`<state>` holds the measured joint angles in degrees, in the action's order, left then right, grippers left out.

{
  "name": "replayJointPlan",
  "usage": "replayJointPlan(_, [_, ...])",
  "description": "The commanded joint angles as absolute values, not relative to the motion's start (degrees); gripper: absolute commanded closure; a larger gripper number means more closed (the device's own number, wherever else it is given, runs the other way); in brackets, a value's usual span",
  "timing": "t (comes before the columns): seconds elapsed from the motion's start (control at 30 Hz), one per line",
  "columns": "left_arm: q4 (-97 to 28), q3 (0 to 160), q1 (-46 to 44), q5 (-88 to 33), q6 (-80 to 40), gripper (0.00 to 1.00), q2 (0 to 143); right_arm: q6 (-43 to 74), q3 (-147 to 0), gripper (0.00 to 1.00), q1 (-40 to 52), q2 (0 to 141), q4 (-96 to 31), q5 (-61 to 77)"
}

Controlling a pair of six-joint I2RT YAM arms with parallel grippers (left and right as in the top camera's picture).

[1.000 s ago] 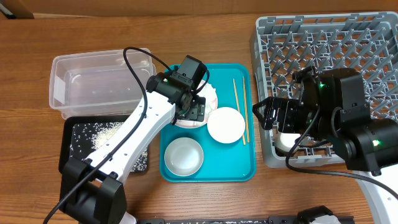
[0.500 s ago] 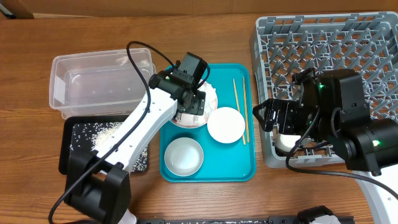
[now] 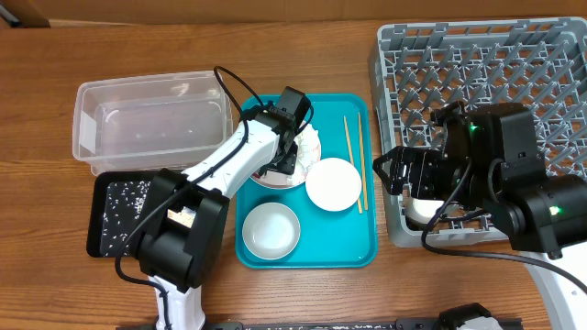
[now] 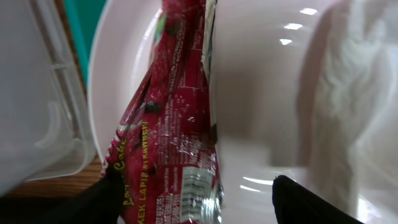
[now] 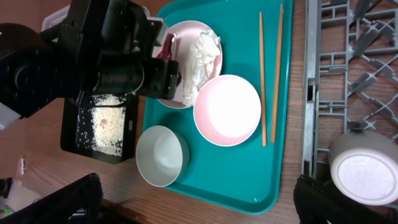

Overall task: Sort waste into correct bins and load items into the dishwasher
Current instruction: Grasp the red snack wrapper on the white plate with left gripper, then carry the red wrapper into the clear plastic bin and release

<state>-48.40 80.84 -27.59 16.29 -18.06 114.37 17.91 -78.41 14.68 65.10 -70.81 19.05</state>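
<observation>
Two pincers are showing, both spread wide. The left pincer (image 4: pixel 198 186) is hovering low over the large plate (image 4: pixel 261 93), gripping nothing. The red wrapper (image 4: pixel 174 124) is lying on that plate between the fingers, close to the left one, and the white tissue (image 4: pixel 351 112) is sitting at the wrapper's 3 o'clock in the wrist view. The plate is resting in the teal tray (image 3: pixel 341 246) at its 11 o'clock corner. The chopsticks (image 3: pixel 354 160) are lying side by side toward the tray's 2 o'clock edge. The rice grains (image 5: pixel 109 121) are lying in the black tray (image 3: pixel 99 229), at 8 o'clock from the teal tray on the table (image 3: pixel 46 183); the clear tub (image 3: pixel 147 124) is sitting at 10 o'clock. The right pincer (image 3: pixel 385 171) is hanging open and empty at the dish rack's (image 3: pixel 514 64) 8 o'clock edge, with a white bowl (image 5: pixel 364 168) sitting in the rack beside it.
</observation>
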Motion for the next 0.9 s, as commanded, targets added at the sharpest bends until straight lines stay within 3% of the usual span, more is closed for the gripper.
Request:
replayJointPlan(0.0, [-48.2, 81.6, -27.0, 20.0, -19.7, 0.23, 114.2, 18.0, -79.1, 0.0, 14.9, 64.7, -70.8, 18.5])
replayJointPlan(0.23, [-49.8, 81.8, -26.3, 20.5, -19.8, 0.25, 114.0, 18.0, -79.1, 0.0, 14.9, 65.1, -71.1, 18.5])
replayJointPlan(0.4, [-49.5, 82.2, -26.1, 20.8, -19.7, 0.22, 113.4, 18.0, -79.1, 0.0, 14.9, 65.9, -70.8, 18.5])
replayJointPlan(0.5, [-49.2, 82.2, -25.5, 17.1, -19.0, 0.27, 114.7, 18.0, -79.1, 0.0, 14.9, 66.8, -70.8, 18.5])
replayJointPlan(0.6, [-49.0, 82.2, -25.5, 14.2, -18.8, 0.42, 115.9, 18.0, -79.1, 0.0, 14.9, 67.5, -70.8, 18.5])
replayJointPlan(0.7, [-49.3, 82.1, -25.6, 13.0, -18.8, 0.68, 116.7, 18.0, -79.1, 0.0, 14.9, 67.7, -70.8, 18.5])
replayJointPlan(0.77, [-49.5, 82.1, -25.6, 11.5, -18.8, 0.94, 116.8, 18.0, -79.1, 0.0, 14.9, 67.7, -70.8, 18.5])
replayJointPlan(0.87, [-50.8, 82.7, -25.3, 8.8, -18.4, 0.96, 116.1, 18.0, -79.1, 0.0, 14.9, 67.7, -71.1, 18.5])
